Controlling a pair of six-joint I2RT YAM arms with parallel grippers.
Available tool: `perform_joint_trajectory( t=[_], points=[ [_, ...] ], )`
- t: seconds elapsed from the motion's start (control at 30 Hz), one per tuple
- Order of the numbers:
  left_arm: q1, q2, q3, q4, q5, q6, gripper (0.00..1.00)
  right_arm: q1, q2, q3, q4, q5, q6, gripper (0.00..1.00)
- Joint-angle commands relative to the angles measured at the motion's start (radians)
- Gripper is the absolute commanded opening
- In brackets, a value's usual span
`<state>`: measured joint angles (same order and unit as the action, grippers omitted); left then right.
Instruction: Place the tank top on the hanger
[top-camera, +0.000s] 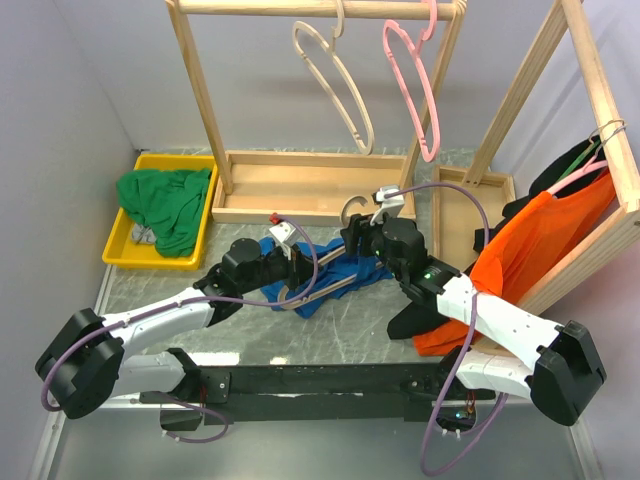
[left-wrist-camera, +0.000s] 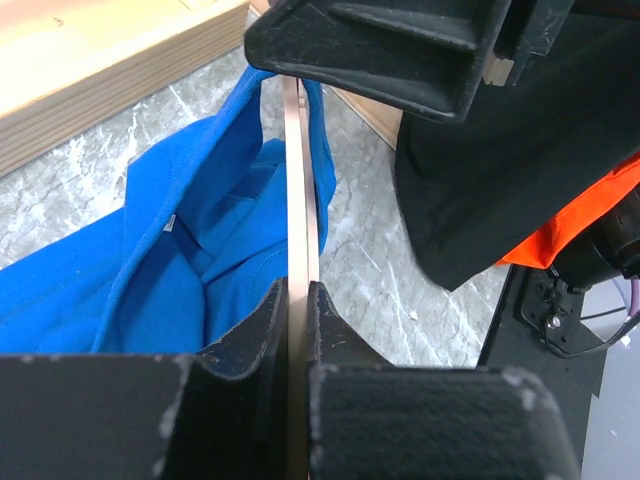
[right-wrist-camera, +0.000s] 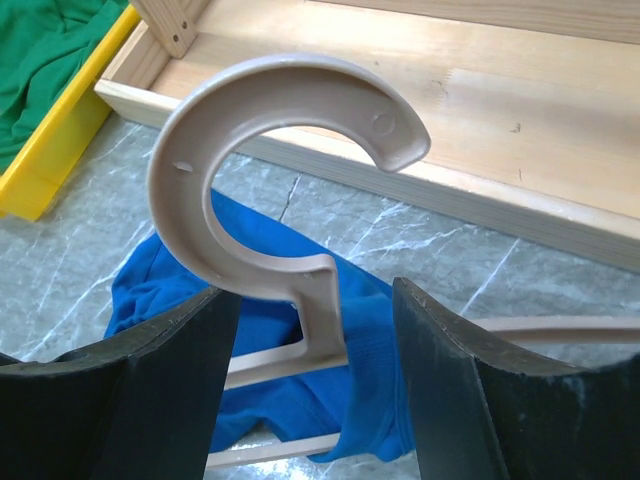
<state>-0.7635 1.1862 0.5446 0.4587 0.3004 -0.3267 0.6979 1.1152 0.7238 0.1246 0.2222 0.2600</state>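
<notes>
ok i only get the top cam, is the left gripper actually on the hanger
observer: yes. In the left wrist view the left gripper is shut on the hanger, its thin bar edge-on between the fingers.
operator: and the right one
observer: right gripper is open, jaws wide apart, with the hook standing up in the gap.
operator: any of the top on the hanger yet
observer: partly. The right wrist view shows a fold of the tank top lying over the hanger's bars just right of the hook's neck.
</notes>
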Motion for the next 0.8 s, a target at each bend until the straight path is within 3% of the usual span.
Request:
perform_joint_trajectory(
  t=[0.0, 0.33, 0.77],
  points=[
    [-0.003, -0.025, 0.040, 0.035, 0.065, 0.020, 0.04, 0.008, 0.014, 0.035, 0.078, 0.019, -0.028, 0.69],
    [-0.003, -0.082, 0.020, 0.020, 0.056, 0.015, 0.06, 0.014, 0.002, -0.014, 0.133, -0.018, -0.016, 0.57],
    [0.016, -0.122, 0.017, -0.012, 0.105, 0.021, 0.06, 0.025, -0.043, -0.072, 0.201, 0.003, -0.018, 0.59]
  ],
)
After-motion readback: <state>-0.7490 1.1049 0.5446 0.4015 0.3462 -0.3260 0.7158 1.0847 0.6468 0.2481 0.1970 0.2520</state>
